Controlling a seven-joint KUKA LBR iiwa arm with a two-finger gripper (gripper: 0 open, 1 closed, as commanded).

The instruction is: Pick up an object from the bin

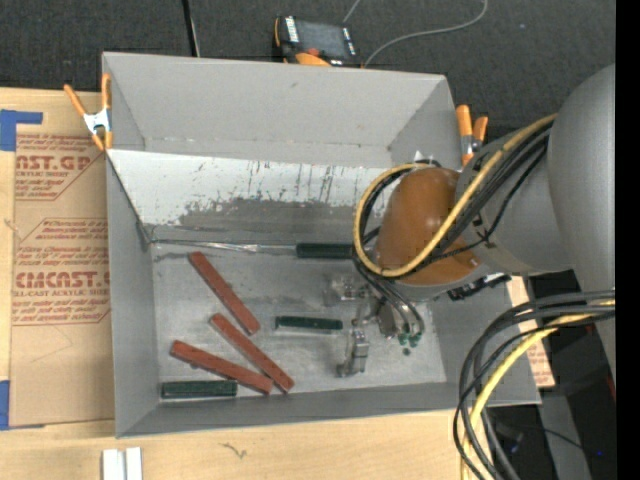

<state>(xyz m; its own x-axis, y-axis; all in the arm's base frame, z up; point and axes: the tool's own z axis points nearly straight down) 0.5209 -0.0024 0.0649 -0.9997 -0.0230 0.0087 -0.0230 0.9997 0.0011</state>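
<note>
The gripper [356, 348], whose opening I cannot tell, sits low on the bin's [270, 118] right; a dark green stick [308, 322] lies just left, pointing toward it.

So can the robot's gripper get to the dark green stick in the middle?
Probably yes. The gripper hangs close beside the green stick, which lies flat with nothing on it; the red sticks lie apart from it.

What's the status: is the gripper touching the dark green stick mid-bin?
Cannot tell. In the camera view the dark green stick ends close beside the gripper, but neither contact nor gap shows plainly.
</note>
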